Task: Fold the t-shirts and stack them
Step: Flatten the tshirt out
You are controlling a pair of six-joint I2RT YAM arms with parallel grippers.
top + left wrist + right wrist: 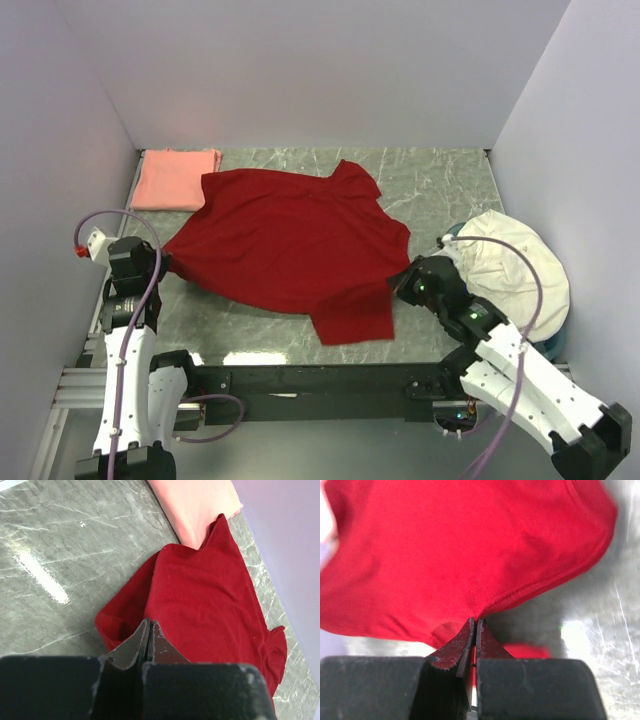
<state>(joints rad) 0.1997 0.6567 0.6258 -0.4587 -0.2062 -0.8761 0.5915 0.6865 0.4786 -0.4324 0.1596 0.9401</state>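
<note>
Both claws clamp tight, left claw and right claw pinching opposite edges of the red shirt, likely stretching it flat between them for folding.

Overhead camera looks down from behind; both close, downward wrist views apparently share the red shirt.
</note>
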